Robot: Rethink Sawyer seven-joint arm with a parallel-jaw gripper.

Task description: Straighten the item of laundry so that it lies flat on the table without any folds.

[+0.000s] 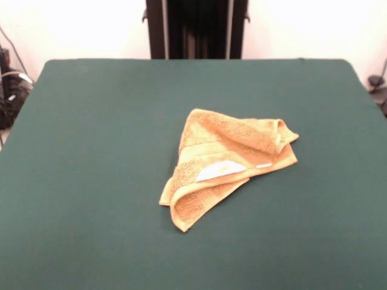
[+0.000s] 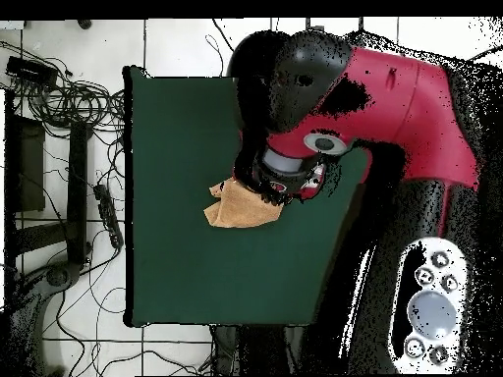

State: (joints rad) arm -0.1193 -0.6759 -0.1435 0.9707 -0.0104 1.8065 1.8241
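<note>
The orange-tan towel lies crumpled right of the middle of the dark green table. It is folded over itself into a rough triangle, with one corner pointing toward the near edge. A white tag shows on its near fold. In the overhead view the towel sticks out from under the red and black arm, which hangs high above the table and covers part of it. The gripper is a dark shape at the arm's end over the towel. The front view shows no gripper.
The robot's black pedestal stands at the table's far side. Cables and black gear lie on the tiled floor beside the table. Green tabletop surrounds the towel on all sides.
</note>
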